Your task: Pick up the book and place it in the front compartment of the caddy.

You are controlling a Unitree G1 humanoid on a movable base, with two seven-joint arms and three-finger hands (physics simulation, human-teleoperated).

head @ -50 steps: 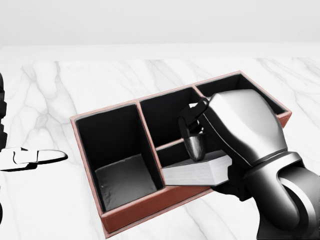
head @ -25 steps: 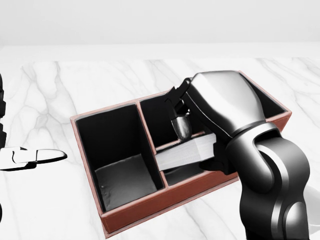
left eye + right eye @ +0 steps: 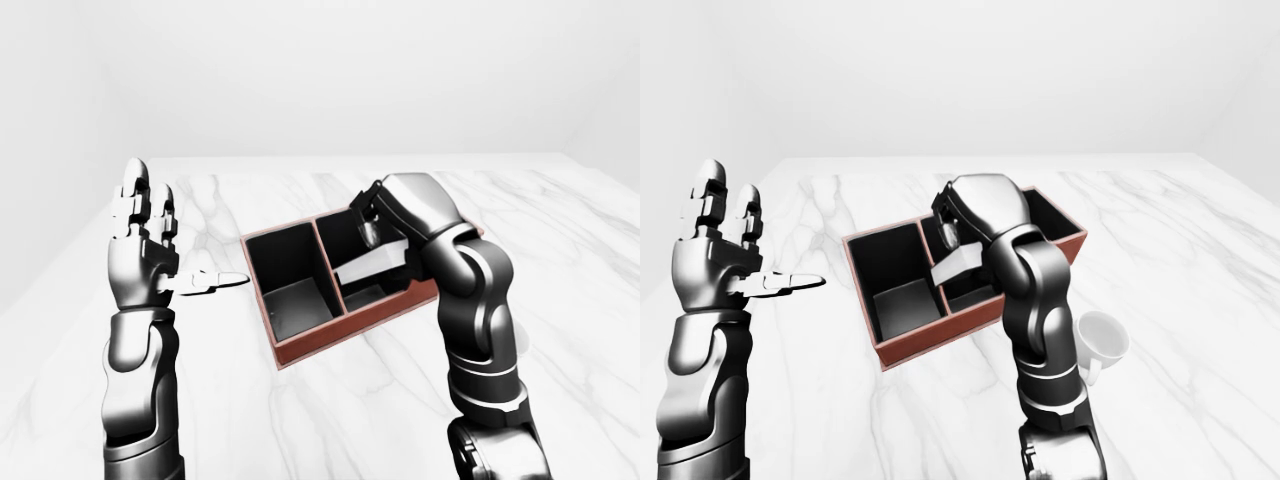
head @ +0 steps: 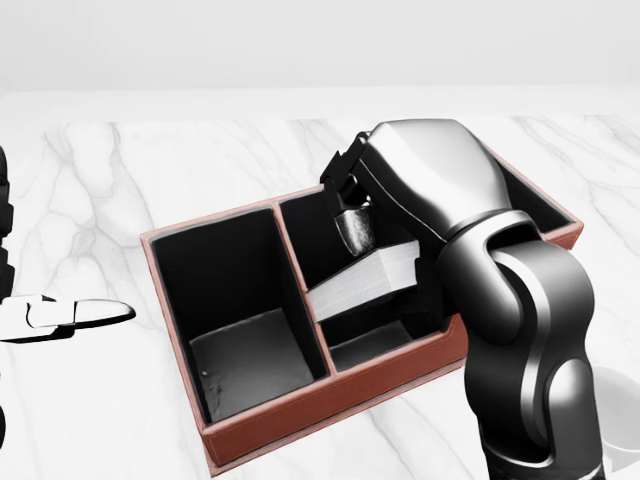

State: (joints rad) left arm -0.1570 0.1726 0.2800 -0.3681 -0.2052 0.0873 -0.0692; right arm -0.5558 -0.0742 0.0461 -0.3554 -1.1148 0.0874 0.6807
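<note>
My right hand [image 4: 372, 222] has carried the book [image 4: 363, 281] up toward 12 o'clock and tilted it; fingers clenched on it, it now hangs over the caddy [image 4: 300, 415] divider, no longer low in the 6 o'clock compartment. I judge placement unfinished. My left hand [image 3: 140, 250] stays raised, fingers spread, empty.

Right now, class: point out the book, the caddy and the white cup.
book [image 4: 362, 282], head view, on its pale page edge.
caddy [image 4: 300, 412], head view, on its reddish outer wall at the bottom.
white cup [image 3: 1103, 338], right-eye view, on its rim, right of the arm.
</note>
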